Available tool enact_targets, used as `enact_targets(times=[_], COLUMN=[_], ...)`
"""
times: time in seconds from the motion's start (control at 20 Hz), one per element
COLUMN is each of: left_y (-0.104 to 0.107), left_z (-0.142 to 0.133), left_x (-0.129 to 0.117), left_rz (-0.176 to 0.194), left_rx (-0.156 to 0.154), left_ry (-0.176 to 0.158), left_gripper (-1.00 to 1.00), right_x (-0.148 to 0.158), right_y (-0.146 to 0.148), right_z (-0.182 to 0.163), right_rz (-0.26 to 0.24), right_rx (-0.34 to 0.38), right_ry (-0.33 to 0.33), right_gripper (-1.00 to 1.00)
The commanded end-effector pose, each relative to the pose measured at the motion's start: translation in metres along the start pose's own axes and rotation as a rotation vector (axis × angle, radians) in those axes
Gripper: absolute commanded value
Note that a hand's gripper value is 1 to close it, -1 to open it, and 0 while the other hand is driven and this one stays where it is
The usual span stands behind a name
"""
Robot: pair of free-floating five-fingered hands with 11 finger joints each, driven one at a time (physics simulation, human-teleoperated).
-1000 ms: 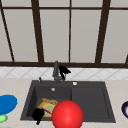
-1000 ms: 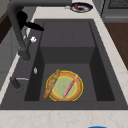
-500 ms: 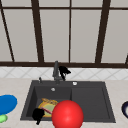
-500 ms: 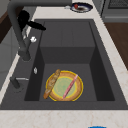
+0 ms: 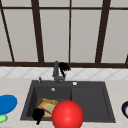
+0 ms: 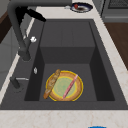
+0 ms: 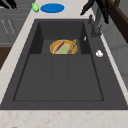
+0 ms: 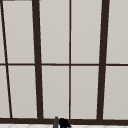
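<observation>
Red and big, a ball [image 5: 67, 115] is seen closest to the front camera, in front of the sink [image 5: 90, 100]. Just left of it the left hand [image 5: 38, 115] is hung over the sink's front rim, beside the yellow plate [image 6: 65, 85] where a breadstick [image 6: 51, 83] and a pink stick [image 6: 70, 86] are laid; its fingers can't be made out. Further back, the right hand [image 5: 64, 67] is held right by the dark faucet [image 5: 56, 71], fingers open and extended, contact can't be told.
</observation>
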Motion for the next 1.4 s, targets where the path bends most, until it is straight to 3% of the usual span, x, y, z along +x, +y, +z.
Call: enact_targets(times=[0.0, 0.05, 0.1, 0.15, 0.45, 0.75, 0.8, 0.9, 1.35], left_y=[0.0, 0.0, 0.0, 0.0, 0.0, 0.0, 0.0, 0.0, 0.0], left_z=[0.0, 0.0, 0.0, 0.0, 0.0, 0.0, 0.0, 0.0, 0.0], left_x=[0.0, 0.0, 0.0, 0.0, 0.0, 0.0, 0.0, 0.0, 0.0], left_rz=[0.0, 0.0, 0.0, 0.0, 0.0, 0.0, 0.0, 0.0, 0.0], left_rx=[0.0, 0.0, 0.0, 0.0, 0.0, 0.0, 0.0, 0.0, 0.0], left_ry=[0.0, 0.0, 0.0, 0.0, 0.0, 0.0, 0.0, 0.0, 0.0], left_gripper=[0.0, 0.0, 0.0, 0.0, 0.0, 0.0, 0.0, 0.0, 0.0], right_x=[-0.018, -0.022, -0.022, -0.026, -0.057, -0.089, -0.074, -0.085, -0.132], right_y=[-0.006, -0.006, -0.008, -0.001, 0.006, 0.011, 0.008, 0.012, 0.042], right_z=[0.02, 0.022, 0.019, 0.018, 0.026, 0.031, 0.028, 0.029, 0.046], right_rz=[-0.064, -0.058, -0.019, -0.044, -0.084, -0.118, -0.073, -0.065, -0.13], right_rx=[0.016, 0.02, 0.024, 0.012, 0.007, 0.029, 0.017, 0.019, -0.054], right_ry=[-0.026, -0.034, -0.056, -0.067, -0.097, -0.168, -0.118, -0.105, -0.172], right_gripper=[-1.0, -1.0, -1.0, -1.0, -1.0, -1.0, -1.0, -1.0, -1.0])
